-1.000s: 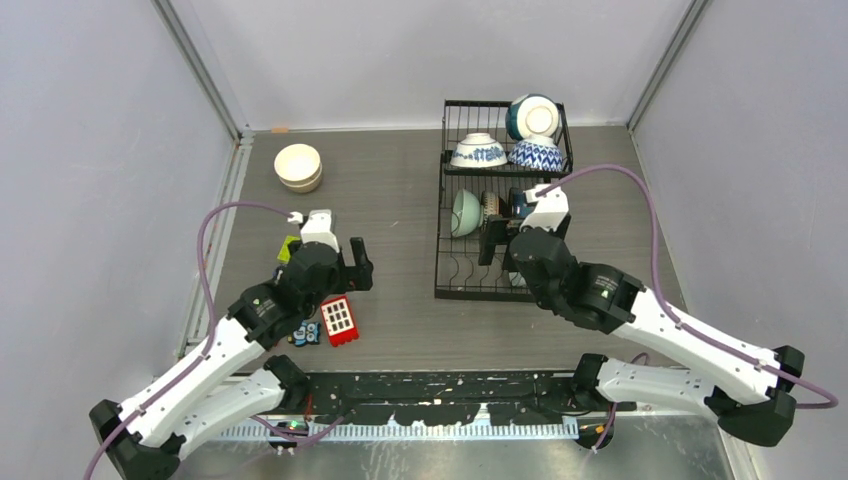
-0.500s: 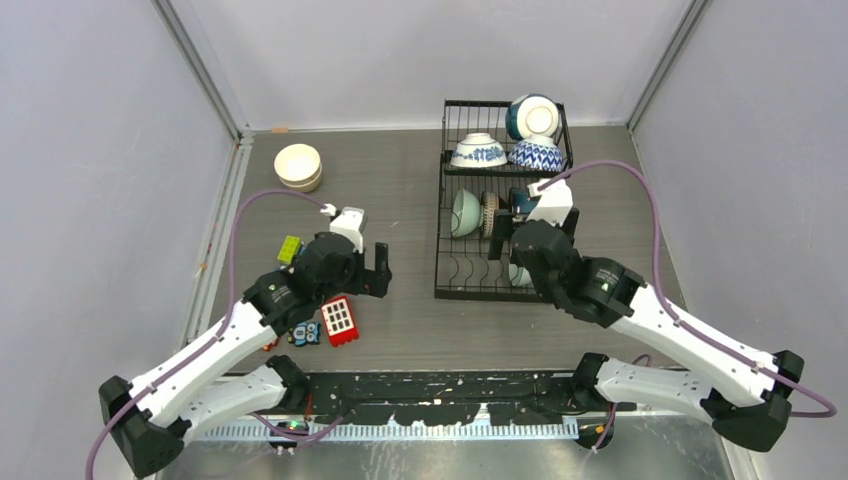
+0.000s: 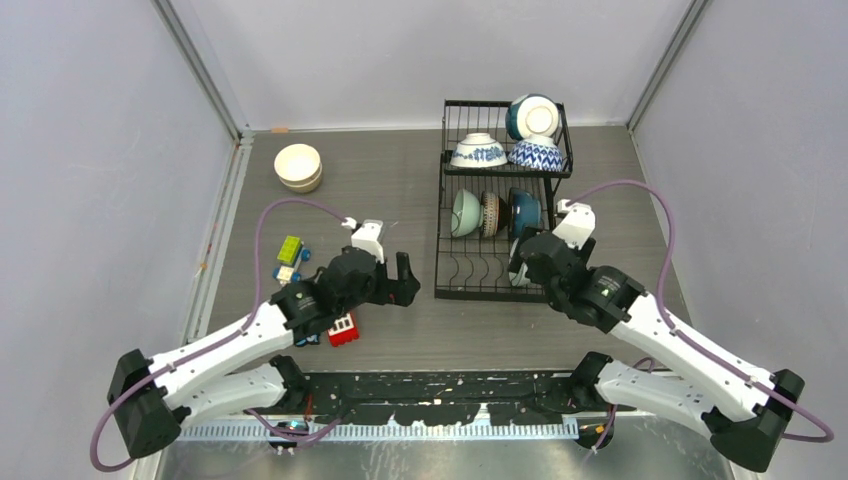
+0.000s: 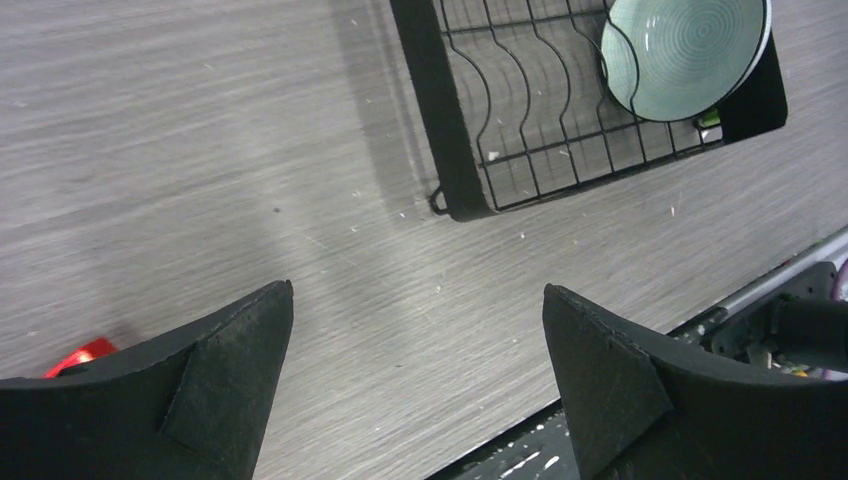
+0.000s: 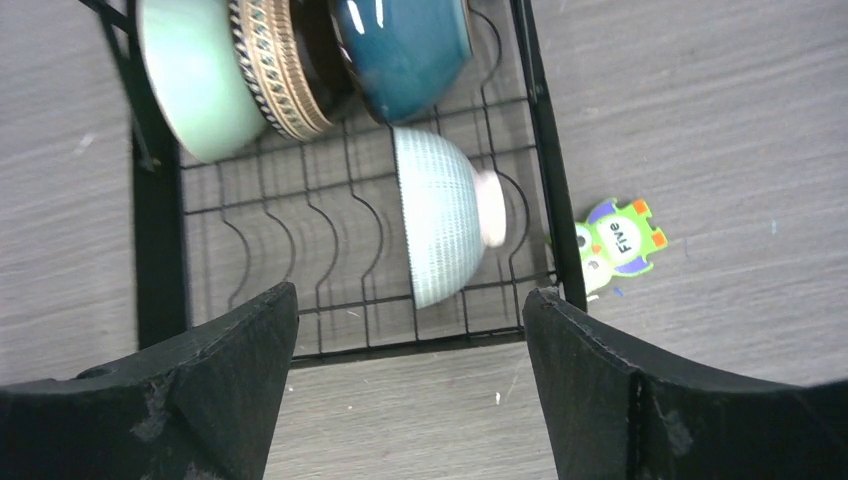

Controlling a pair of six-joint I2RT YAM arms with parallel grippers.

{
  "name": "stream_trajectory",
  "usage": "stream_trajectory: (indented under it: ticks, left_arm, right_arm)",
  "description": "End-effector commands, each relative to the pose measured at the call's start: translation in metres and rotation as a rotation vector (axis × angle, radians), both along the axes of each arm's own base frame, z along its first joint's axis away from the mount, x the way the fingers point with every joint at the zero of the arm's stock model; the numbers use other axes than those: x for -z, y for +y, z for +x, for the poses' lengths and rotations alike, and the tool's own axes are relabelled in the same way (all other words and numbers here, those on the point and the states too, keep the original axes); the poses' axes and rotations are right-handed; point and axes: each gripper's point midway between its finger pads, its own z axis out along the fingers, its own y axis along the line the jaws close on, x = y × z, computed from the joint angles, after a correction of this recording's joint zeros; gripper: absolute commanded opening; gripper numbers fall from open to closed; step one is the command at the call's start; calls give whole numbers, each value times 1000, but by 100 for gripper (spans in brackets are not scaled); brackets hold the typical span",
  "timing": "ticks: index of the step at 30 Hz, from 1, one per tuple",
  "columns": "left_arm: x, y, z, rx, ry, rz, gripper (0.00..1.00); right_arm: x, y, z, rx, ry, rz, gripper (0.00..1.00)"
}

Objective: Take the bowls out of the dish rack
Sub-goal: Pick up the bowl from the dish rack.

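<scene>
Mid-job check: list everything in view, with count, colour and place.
dish rack: one, black wire, right side of table
upper-basket bowls: three, two blue-and-white, one dark teal
lower-tier bowls: four, pale green, brown patterned, dark teal, pale ribbed
cream bowls: apparently two stacked, table's far left
toy blocks: several, red, yellow-green, blue, table's near left
toy figure: one, green, right of rack
left gripper: black, jaws open, above bare table
right gripper: black, jaws open, above rack's near edge

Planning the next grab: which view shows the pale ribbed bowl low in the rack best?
Right wrist: the ribbed bowl lies whole, on its side. Left wrist shows its green inside, partly cropped; top view hides most behind the right arm.
</scene>
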Motion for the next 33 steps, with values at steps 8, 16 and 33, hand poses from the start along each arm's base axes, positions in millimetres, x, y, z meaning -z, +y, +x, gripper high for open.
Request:
stream_trajectory:
  ticks: [8,16,33]
  left_arm:
    - [-40,-103,-2,204,114,-379,95]
    - [-47,-172,14,333,110,-494,95]
    - [-23,-222,36,297,-18,-468,86]
  right_arm:
    - [3,-13,10,157,-55,56,85]
    - [-19,-36,-3,201,-115,91,94]
    - [-32,-47,-16,153,-205,161,95]
